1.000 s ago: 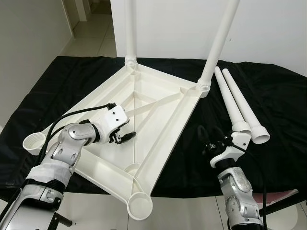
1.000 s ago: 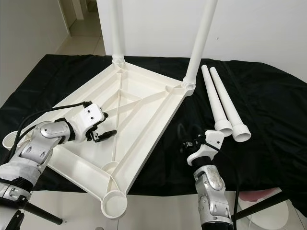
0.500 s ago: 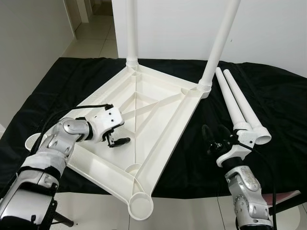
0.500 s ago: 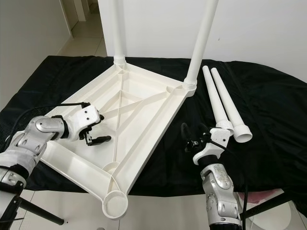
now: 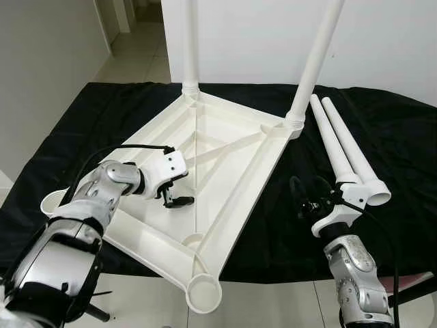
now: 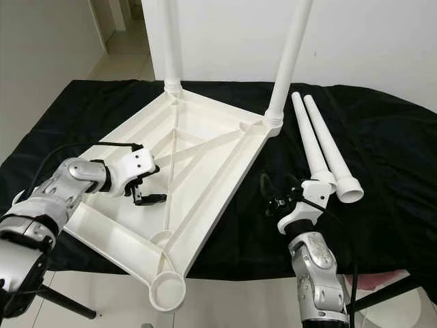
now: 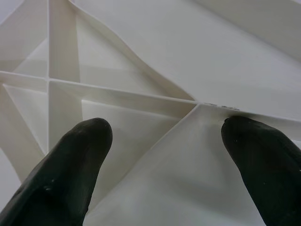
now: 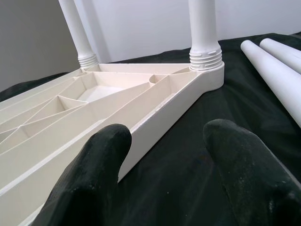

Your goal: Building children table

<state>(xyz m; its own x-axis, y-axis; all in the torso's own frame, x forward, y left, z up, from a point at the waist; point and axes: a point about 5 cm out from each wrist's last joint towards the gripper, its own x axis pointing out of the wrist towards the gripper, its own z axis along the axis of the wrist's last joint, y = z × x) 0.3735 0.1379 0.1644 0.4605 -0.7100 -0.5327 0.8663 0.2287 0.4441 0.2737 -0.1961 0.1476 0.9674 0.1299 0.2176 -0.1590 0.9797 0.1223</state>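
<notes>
The children's table (image 5: 225, 147) lies upside down on the black-draped tabletop (image 5: 95, 109), ribbed underside up, with two legs already standing in the far corner sockets, at about 12 and 1 o'clock. Your left gripper (image 5: 172, 195) hovers over the ribs near the middle of the frame, fingers spread and holding nothing; judging by this, use it to press down and steady the frame while a leg goes in. The empty near socket (image 5: 204, 296) sits at 6 o'clock, overhanging the tabletop edge, so seat a leg there squarely and push straight along the socket axis. Another empty socket (image 5: 53, 202) lies at 8 o'clock. Your right gripper (image 5: 305, 201) hangs open and empty just beside the frame's right rail. The two loose legs (image 5: 345, 150) lie side by side at 3 o'clock, flared ends towards you; take one near that end. The standing right-hand leg (image 5: 315, 61) is close to your reach path, so go round it.
</notes>
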